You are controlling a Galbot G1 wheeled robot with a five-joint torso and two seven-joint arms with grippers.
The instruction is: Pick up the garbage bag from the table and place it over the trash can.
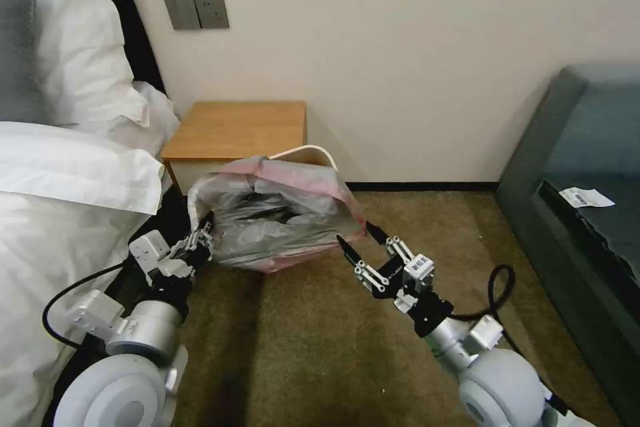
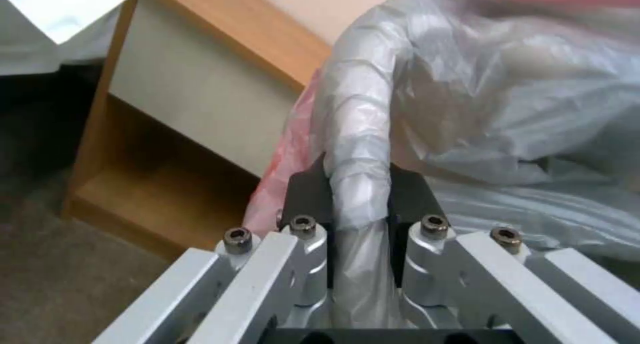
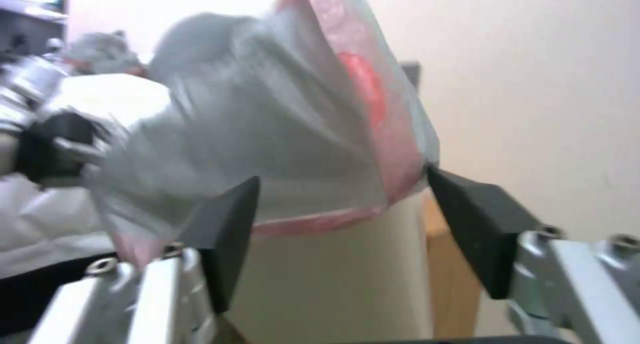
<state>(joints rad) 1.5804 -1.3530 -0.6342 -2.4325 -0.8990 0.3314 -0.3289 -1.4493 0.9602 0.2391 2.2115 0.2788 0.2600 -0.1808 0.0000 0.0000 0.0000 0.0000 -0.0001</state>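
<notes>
The grey garbage bag [image 1: 273,213] with its pink-red band lies draped over the trash can, whose pale rim [image 1: 310,148] peeks out at the back. The can is held up off the carpet in front of the wooden table [image 1: 233,127]. My left gripper [image 1: 205,230] is shut on the bag's left edge. In the left wrist view its fingers [image 2: 307,194] pinch the garbage bag [image 2: 500,83] where it wraps the rim. My right gripper [image 1: 355,233] is open, just off the bag's front right corner. In the right wrist view the garbage bag [image 3: 280,123] hangs over the trash can's beige wall [image 3: 333,284] beyond that open gripper [image 3: 340,204].
A bed with white bedding [image 1: 60,213] runs close along the left, beside my left arm. A dark sofa [image 1: 580,200] with a paper slip [image 1: 585,197] stands at the right. Brown carpet [image 1: 300,347] lies open in front of the can. The wall is right behind the table.
</notes>
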